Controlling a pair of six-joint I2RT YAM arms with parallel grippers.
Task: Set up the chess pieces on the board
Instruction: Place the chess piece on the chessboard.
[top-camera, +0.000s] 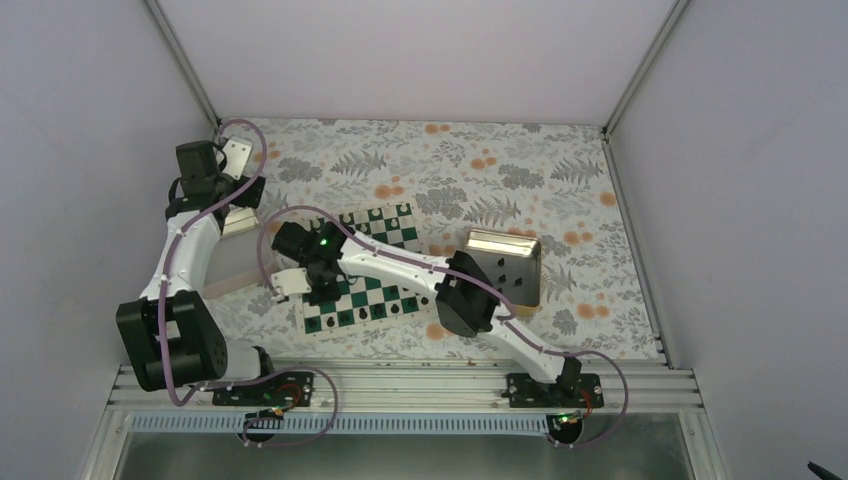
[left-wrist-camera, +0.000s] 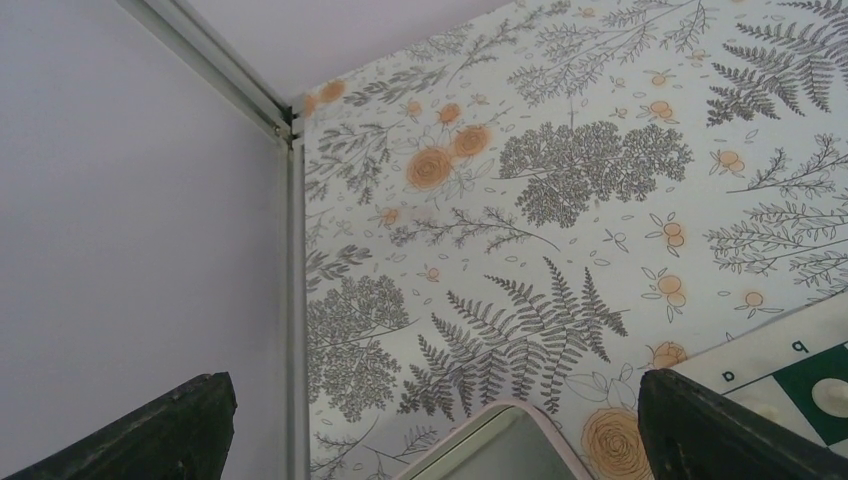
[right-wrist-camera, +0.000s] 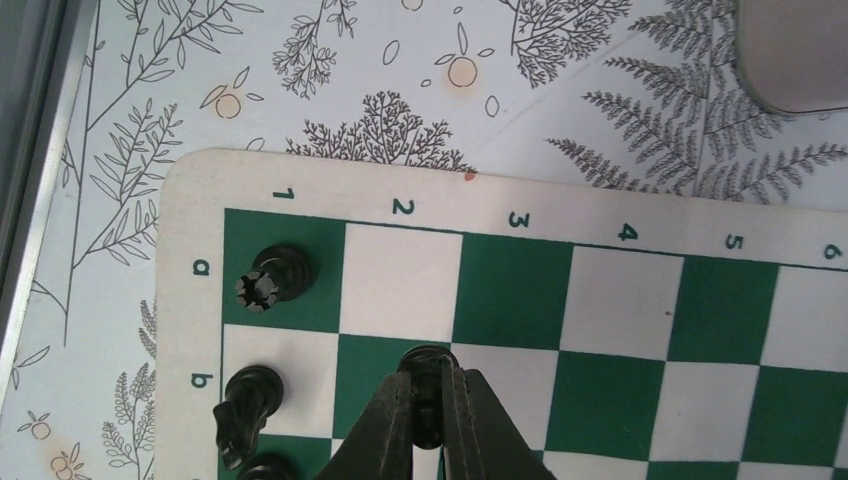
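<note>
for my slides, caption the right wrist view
Right gripper pinching a black chess piece over the board, near the a1 rook

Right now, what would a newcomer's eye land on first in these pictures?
The green-and-white chessboard mid-table on the floral cloth, with the right end effector shut on a black chess piece near the rook on a1. Right of the board gleams a gold tray, and the left end effector hangs open at the far left corner.

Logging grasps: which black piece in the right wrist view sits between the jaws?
The piece over b2, pinched by the right gripper; the a1 rook and b1 knight stand free.
</note>
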